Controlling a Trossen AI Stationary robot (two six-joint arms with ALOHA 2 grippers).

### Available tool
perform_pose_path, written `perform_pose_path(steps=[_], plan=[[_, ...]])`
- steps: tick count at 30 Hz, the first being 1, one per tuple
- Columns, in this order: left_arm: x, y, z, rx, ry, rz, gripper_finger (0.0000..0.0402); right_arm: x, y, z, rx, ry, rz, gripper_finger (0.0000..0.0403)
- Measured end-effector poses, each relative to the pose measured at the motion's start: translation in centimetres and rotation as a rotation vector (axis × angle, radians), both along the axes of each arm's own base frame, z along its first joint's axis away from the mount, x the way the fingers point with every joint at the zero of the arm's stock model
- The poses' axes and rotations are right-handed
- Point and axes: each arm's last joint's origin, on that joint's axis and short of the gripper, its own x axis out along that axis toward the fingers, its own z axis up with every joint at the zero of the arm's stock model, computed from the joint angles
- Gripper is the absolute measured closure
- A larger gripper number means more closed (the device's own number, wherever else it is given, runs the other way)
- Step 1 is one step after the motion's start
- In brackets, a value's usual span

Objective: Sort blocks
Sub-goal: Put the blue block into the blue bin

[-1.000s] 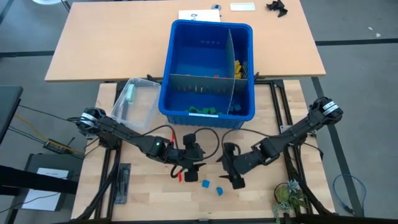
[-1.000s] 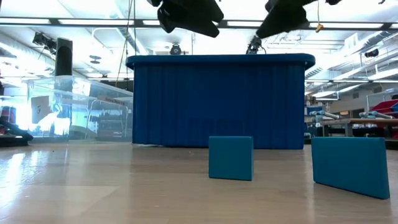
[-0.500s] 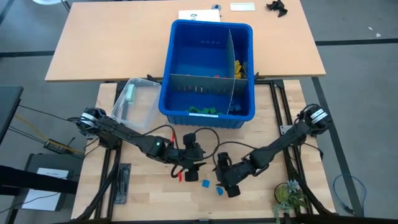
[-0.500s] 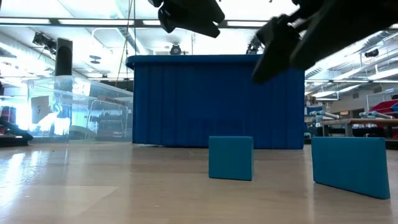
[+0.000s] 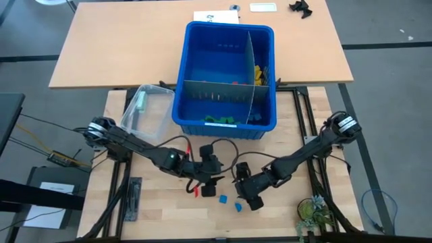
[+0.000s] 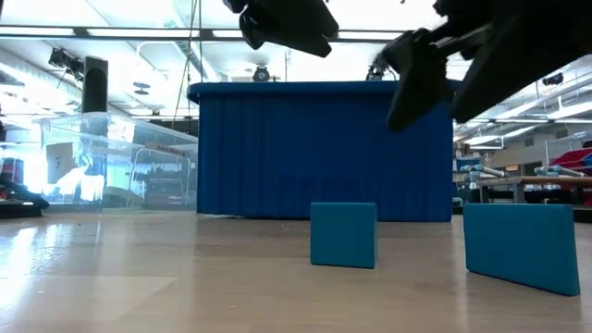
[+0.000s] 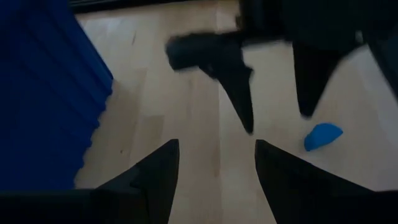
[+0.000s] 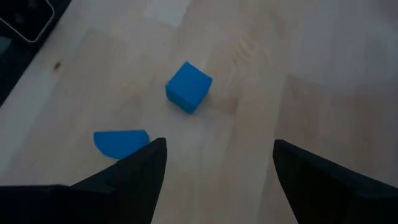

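We see two blue blocks lying loose on the tabletop [image 5: 155,223], in front of the blue bin [image 5: 226,74] and well apart from it. The cube-shaped blue block [image 5: 222,200] sits just beside the flatter blue block [image 5: 237,206], without touching it. Inside the bin, green blocks [image 5: 221,120] lie in the front compartment and yellow blocks [image 5: 258,73] in the compartment along the divider's right side.

The right gripper [image 5: 250,197] hangs over the tabletop in front of the bin, close above the two blue blocks. Its fingers [image 8: 130,177] stand spread wide with nothing between them; in the right wrist view both blue blocks show beyond the fingertips.

The left gripper hangs in front of the bin, near the cube-shaped block. Its fingers [image 7: 155,180] are parted and hold nothing; bare wood shows between them.

A clear tub [image 5: 145,108] stands touching the bin's left wall.
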Motion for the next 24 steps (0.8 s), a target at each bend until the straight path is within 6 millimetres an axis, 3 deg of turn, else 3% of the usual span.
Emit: perform_pose_path(steps=[9, 16, 24], plan=[[1.3, -0.2, -2.0, 0.006, 0.037, -0.092, 0.0183, -1.9, 0.6, 1.7, 0.010, -0.026, -0.121, 0.0110], [2.1, -0.1, -3.8, 0.012, 0.104, -0.203, 0.0183, -2.8, 0.5, 1.5, -0.023, -0.004, -0.254, 0.0110], [3.0, -0.5, -6.3, -0.047, 0.161, -0.272, 0.0183, -3.9, 1.0, 1.2, -0.041, 0.046, -0.266, 0.0110]])
